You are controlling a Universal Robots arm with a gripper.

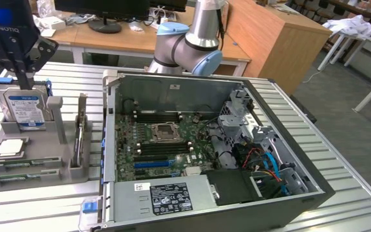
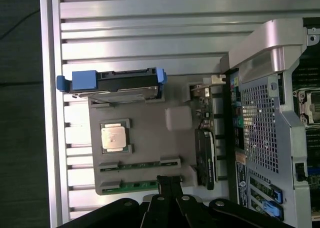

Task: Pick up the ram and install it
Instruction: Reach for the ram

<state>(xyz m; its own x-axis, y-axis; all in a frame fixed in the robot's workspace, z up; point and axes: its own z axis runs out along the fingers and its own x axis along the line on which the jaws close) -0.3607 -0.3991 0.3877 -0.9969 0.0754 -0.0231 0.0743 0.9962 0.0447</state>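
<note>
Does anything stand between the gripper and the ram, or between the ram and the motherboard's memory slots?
Nothing visible does. The shut gripper hangs above the holder, where the ram lies uncovered; the hard drive stands apart from it. The case is open and its memory slots lie exposed.

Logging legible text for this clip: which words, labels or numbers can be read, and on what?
"ROBOTIQ": seen upside down, on the body of the gripper.
Blue label on the hard drive: too small to read.
Black label and white sticker on the power supply: too small to read.
</note>
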